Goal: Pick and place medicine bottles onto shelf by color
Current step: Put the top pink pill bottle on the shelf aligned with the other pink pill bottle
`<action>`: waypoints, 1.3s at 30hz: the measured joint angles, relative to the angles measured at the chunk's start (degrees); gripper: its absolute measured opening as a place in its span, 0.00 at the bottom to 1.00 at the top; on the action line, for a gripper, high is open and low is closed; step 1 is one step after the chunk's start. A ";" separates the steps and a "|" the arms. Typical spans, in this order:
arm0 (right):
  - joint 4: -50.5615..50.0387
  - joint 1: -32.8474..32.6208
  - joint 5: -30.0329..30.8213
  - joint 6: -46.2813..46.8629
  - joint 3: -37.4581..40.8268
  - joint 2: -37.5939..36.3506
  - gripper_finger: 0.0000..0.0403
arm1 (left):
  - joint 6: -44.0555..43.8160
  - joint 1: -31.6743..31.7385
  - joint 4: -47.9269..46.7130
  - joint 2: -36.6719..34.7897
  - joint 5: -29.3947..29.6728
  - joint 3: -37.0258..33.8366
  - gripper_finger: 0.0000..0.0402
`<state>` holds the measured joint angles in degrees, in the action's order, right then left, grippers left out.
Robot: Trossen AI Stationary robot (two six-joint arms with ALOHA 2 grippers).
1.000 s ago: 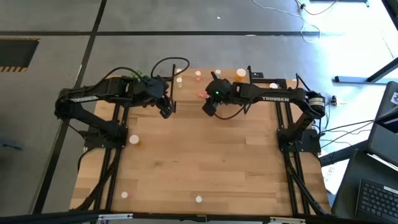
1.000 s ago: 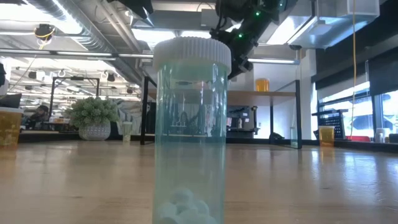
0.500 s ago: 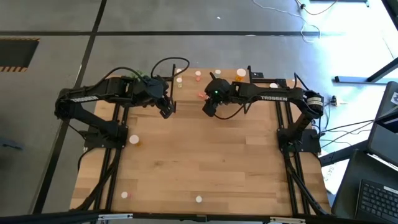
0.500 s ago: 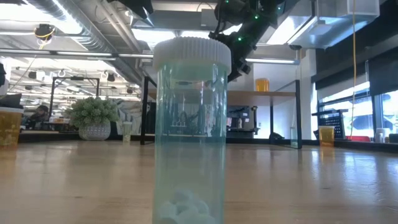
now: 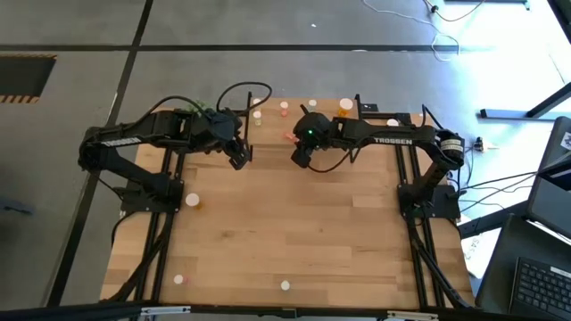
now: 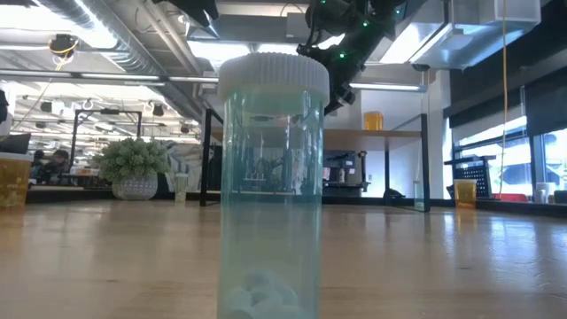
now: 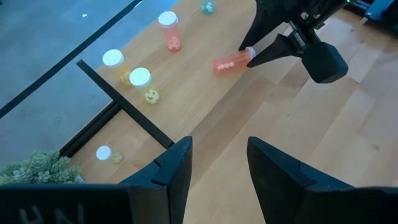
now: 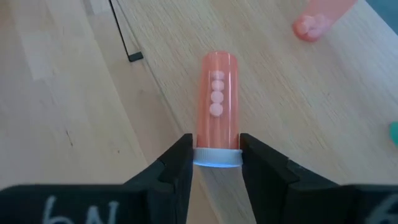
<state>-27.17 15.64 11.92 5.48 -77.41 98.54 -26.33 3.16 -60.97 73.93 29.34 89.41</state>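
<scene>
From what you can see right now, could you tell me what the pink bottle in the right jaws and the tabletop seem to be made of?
The pink bottle looks like translucent tinted plastic: pale pills show through its wall, and its cap is opaque white. The tabletop looks like light wood in jointed strips with a matte finish, going by its visible grain and seams.

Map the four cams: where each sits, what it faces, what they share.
High: overhead, straight down; both arms, wooden table.
Low: tabletop height, level; clear green capped bottle up close, an arm above.
Left wrist: past left gripper fingers.
Right wrist: right gripper closing on lying pink white-capped bottle.
Shared: both wrist views show the pink bottle.
</scene>
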 joint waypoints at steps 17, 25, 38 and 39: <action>-5.80 0.73 -2.73 -0.03 -5.35 0.00 0.32 | 0.02 0.00 0.00 -0.01 0.00 -0.01 0.37; -17.76 2.46 -6.22 0.02 -11.94 -0.05 0.32 | 0.02 -0.01 0.00 0.00 0.00 0.00 0.37; -32.57 4.15 -5.12 0.14 -23.37 -0.04 0.32 | 0.29 1.60 0.02 -0.02 -0.03 0.00 0.37; -33.41 4.18 -5.01 0.05 -23.89 -0.04 0.32 | 1.03 2.01 0.04 0.00 -0.07 0.00 0.37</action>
<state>-60.59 19.82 6.92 5.53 -101.30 98.50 -25.30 5.17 -60.93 73.93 29.28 89.41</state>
